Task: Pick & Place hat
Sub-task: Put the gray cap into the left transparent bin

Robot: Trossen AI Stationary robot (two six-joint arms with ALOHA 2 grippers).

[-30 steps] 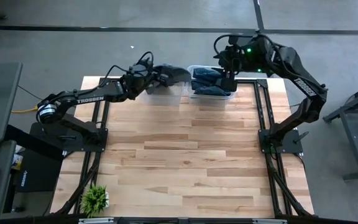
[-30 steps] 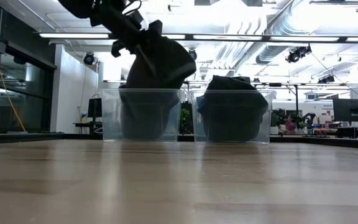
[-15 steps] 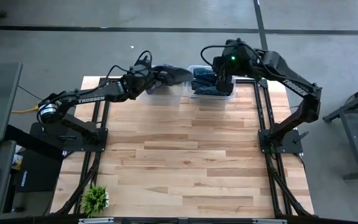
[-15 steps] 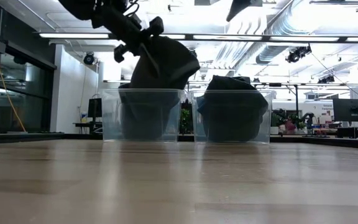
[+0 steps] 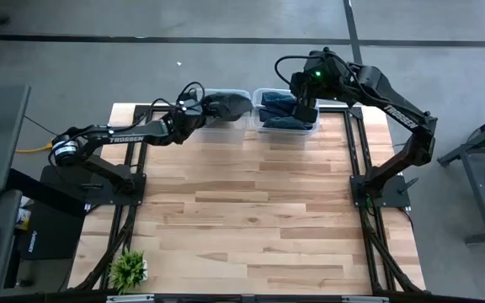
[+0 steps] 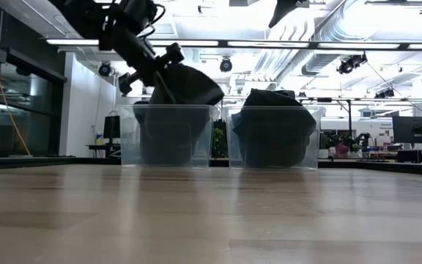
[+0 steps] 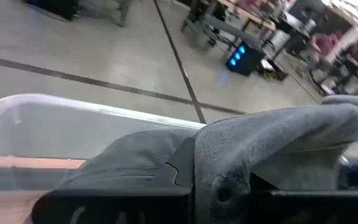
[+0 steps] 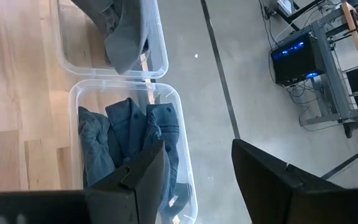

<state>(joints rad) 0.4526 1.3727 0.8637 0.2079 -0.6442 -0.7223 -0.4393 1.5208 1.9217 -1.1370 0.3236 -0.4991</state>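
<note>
We've got white TROSSEN lettering on the left arm.
Left gripper clamps the dark grey fabric hat over a clear plastic bin; right gripper gapes empty above the right bin of dark blue hats, concrete floor around.

Two clear plastic bins sit side by side at the top centre of the high view: the left bin and the right bin. One grey hat hangs over the left bin, gripped in the left pincer. The right bin holds a heap of dark blue hats; how many are in it cannot be told. There are two arms, each with one pincer; the right pincer shows above the right bin. One wooden bench carries the bins. One small green plant stands at the lower left of the high view.
</note>
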